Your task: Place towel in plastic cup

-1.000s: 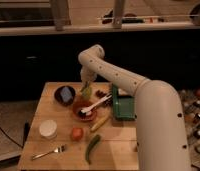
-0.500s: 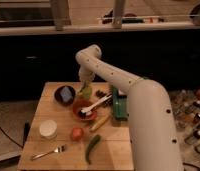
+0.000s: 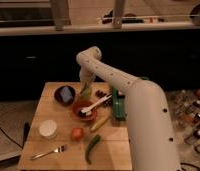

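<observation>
My gripper (image 3: pixel 85 89) hangs at the end of the white arm over the back of the wooden table (image 3: pixel 113 150), between a dark bowl (image 3: pixel 58 96) and a red bowl (image 3: pixel 85 116). A bluish folded thing, likely the towel (image 3: pixel 67 93), lies in the dark bowl just left of the gripper. A white plastic cup (image 3: pixel 48 128) stands upright near the table's front left, well apart from the gripper. Something yellow-green (image 3: pixel 87 93) sits right at the gripper's tip; I cannot tell if it is held.
A white spoon (image 3: pixel 99 104) lies in the red bowl. A tomato (image 3: pixel 77 133), a green pepper (image 3: pixel 92 145) and a fork (image 3: pixel 47 152) lie toward the front. A green tray (image 3: pixel 118 106) sits at the right beside my arm's body. Several small items lie on the floor at right.
The arm and gripper have stayed over the spot between the two bowls. Nothing on the table has visibly moved.
</observation>
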Controlling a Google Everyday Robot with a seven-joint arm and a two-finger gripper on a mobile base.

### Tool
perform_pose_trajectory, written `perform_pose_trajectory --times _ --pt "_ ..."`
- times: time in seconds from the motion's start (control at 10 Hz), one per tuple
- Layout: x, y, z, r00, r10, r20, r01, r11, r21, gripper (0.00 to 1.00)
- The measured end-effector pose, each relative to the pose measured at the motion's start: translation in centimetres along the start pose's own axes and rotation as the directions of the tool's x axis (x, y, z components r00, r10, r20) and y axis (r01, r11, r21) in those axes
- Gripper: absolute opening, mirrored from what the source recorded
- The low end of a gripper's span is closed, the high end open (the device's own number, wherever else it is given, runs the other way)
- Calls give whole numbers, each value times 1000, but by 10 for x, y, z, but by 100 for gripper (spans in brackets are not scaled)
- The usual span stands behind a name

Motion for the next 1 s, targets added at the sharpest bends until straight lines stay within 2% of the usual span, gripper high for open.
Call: perform_pose_trajectory --times 0.7,1.0 --pt "-2 -1 4 1000 -14 14 14 1000 -4 80" --pt "0 0 1 1000 -14 4 14 1000 6 80"
